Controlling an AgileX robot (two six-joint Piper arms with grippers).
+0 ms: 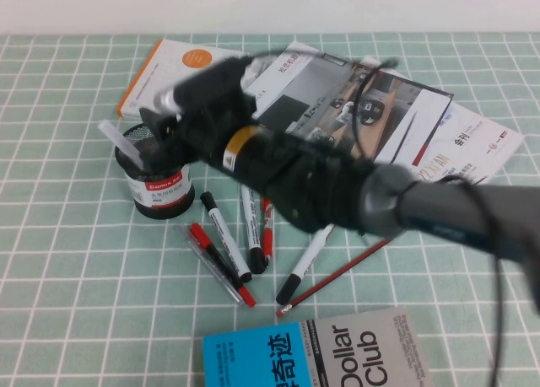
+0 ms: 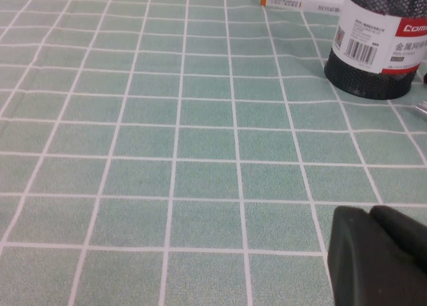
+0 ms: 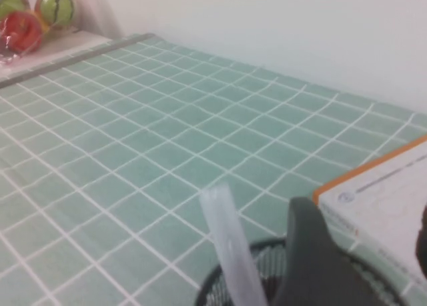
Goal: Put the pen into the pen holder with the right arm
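The black wire-mesh pen holder [image 1: 157, 191] with a white and red label stands at the left of the table; it also shows in the left wrist view [image 2: 380, 46]. The white pen [image 1: 110, 135] stands tilted in it, its end sticking up past the rim. In the right wrist view the pen [image 3: 230, 249] leans in the holder's rim [image 3: 217, 283], outside my dark finger [image 3: 313, 253]. My right gripper [image 1: 162, 121] hovers just over the holder, open, with nothing between its fingers. My left gripper [image 2: 377, 253] is shut and empty, low over the cloth, near the holder.
Several markers with black caps [image 1: 226, 236] and red pens [image 1: 218, 265] lie in front of the holder, with a red pencil [image 1: 342, 273]. Magazines [image 1: 405, 121] and an orange-edged book [image 1: 173, 71] lie behind. A blue book [image 1: 316, 353] lies at the front edge.
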